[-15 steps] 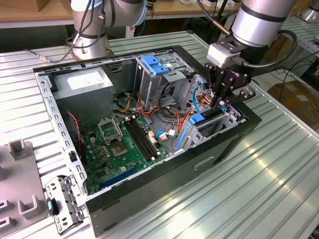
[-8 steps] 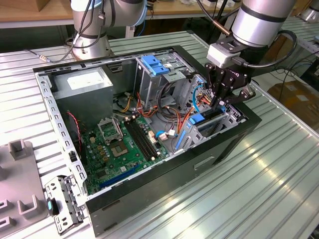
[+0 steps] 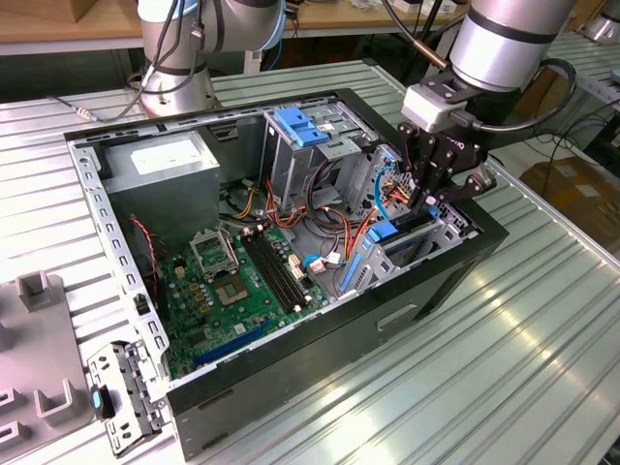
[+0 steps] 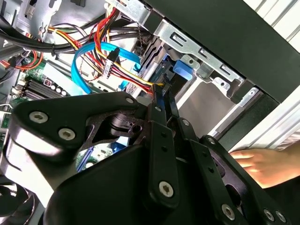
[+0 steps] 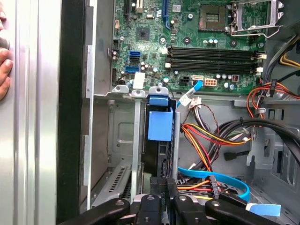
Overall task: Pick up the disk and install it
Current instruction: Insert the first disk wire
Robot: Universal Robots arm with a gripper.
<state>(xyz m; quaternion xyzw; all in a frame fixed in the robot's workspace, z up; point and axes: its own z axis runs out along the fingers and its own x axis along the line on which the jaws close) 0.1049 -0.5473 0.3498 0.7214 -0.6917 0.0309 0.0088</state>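
Inside drive bay of open case point(image 3: 465, 254): disk point(image 5: 160, 125), blue-railed, standing on edge, partly slotted. Fingers point(image 5: 166, 185) closed on its rear edge. Likely rigid, fairly heavy, shock-sensitive; grip by edges.

- Our arm point(image 3: 504, 44) reaches down from above, wrist pointing downward.
- Our gripper point(image 3: 423, 201) hangs at the arm's end, its black fingers point(image 4: 161, 117) drawn close together.
- A person's hand point(image 4: 260, 164) lies beside our gripper linkage in the second wrist view.
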